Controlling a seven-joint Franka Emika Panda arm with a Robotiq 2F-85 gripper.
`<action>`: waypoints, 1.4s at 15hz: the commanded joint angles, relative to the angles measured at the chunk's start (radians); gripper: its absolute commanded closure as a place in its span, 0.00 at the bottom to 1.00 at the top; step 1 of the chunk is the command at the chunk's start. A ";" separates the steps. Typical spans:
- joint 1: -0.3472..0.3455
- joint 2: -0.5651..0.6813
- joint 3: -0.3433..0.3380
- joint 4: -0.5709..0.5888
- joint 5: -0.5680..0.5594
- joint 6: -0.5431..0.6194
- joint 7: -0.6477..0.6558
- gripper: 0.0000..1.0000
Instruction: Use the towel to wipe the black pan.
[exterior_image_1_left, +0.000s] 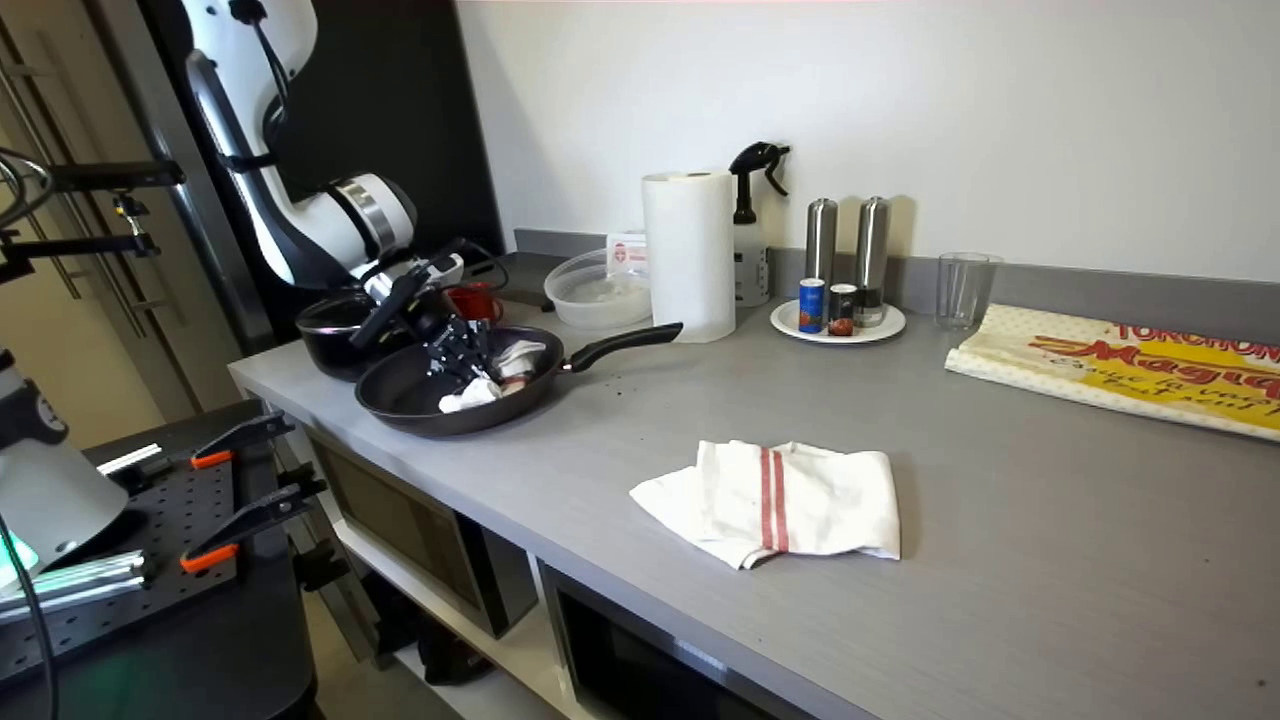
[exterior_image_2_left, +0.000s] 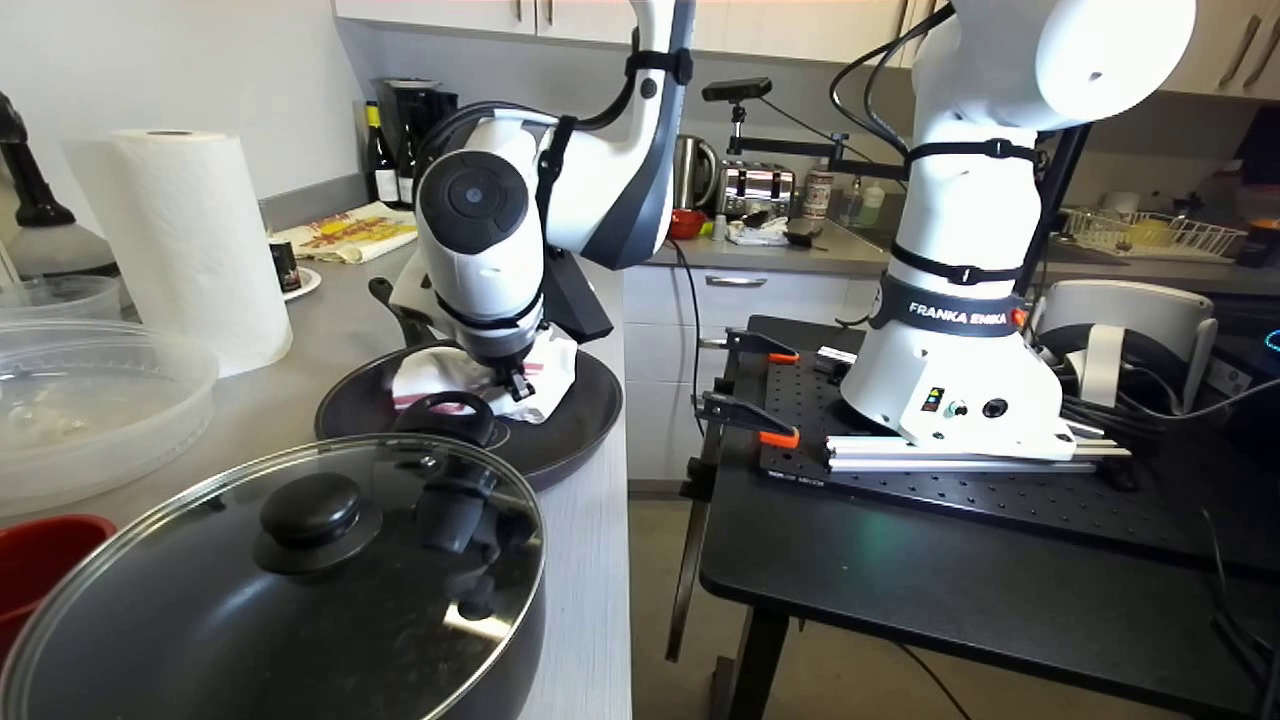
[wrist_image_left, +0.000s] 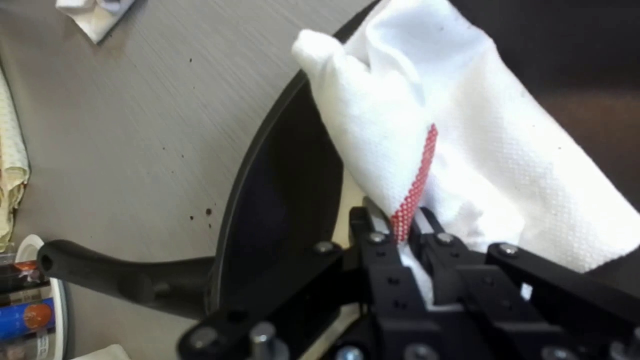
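Note:
The black pan (exterior_image_1_left: 400, 398) sits on the grey counter near its front edge, in both exterior views (exterior_image_2_left: 592, 415); its wall and handle show in the wrist view (wrist_image_left: 280, 190). A white towel with a red stripe (wrist_image_left: 475, 100) lies bunched inside it, also in both exterior views (exterior_image_1_left: 517, 362) (exterior_image_2_left: 552, 368). My gripper (wrist_image_left: 400, 225) is shut on the towel, pinching a fold at the red stripe. It points down into the pan in both exterior views (exterior_image_1_left: 472, 372) (exterior_image_2_left: 518, 386). The part of the pan floor under the towel is hidden.
A second folded white towel with red stripes (exterior_image_1_left: 830, 495) lies on the counter. A lidded pot (exterior_image_2_left: 190, 630) stands against the pan's side. A paper towel roll (exterior_image_1_left: 690, 255), a plastic tub (exterior_image_1_left: 595, 290) and a plate with grinders (exterior_image_1_left: 885, 325) stand behind. The pan handle (exterior_image_1_left: 630, 343) sticks out over the counter.

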 joint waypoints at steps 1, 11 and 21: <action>0.009 -0.053 0.015 -0.063 0.040 -0.074 0.025 0.97; -0.027 -0.045 -0.024 -0.025 0.083 -0.142 0.048 0.97; -0.078 -0.213 -0.054 -0.101 0.032 -0.108 0.338 0.97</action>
